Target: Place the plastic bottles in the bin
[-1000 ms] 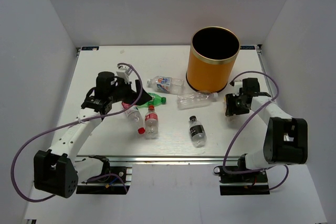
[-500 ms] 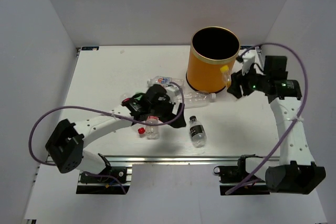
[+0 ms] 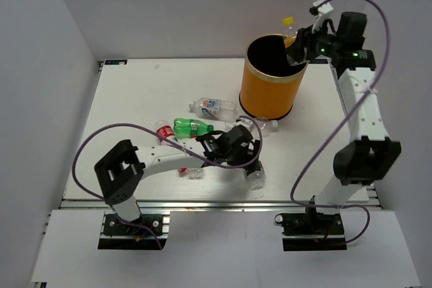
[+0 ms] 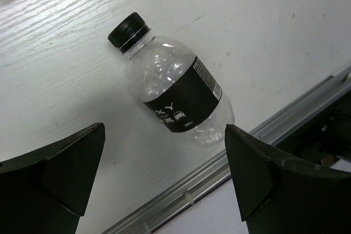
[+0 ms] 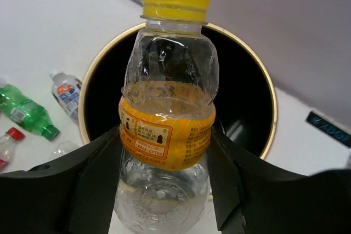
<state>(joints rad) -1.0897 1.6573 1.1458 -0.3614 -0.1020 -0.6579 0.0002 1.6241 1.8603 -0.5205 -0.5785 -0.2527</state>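
Note:
The orange bin [image 3: 270, 92] stands at the back right of the table, its black inside [image 5: 244, 94] open to view. My right gripper [image 3: 298, 42] is shut on a clear bottle [image 5: 167, 135] with a yellow cap and an orange label, held upright over the bin's far right rim. Near the front edge, my left gripper [image 3: 248, 158] hangs open over a black-capped, black-labelled bottle [image 4: 175, 94] lying flat, with the fingers apart from it. On the table also lie a green bottle [image 3: 192, 127], a white-capped bottle [image 3: 212, 106], a red-capped bottle [image 3: 164, 133] and a clear bottle [image 3: 262, 126].
The table's metal front rail [image 4: 230, 168] runs just beyond the black-capped bottle. Another red-capped bottle [image 3: 185, 168] lies partly under the left arm. White walls close in the table on three sides.
My right arm has lifted the yellow-capped bottle from beside the bin to above its rim. The left arm has swung right, from the bottle cluster to over the black-capped bottle.

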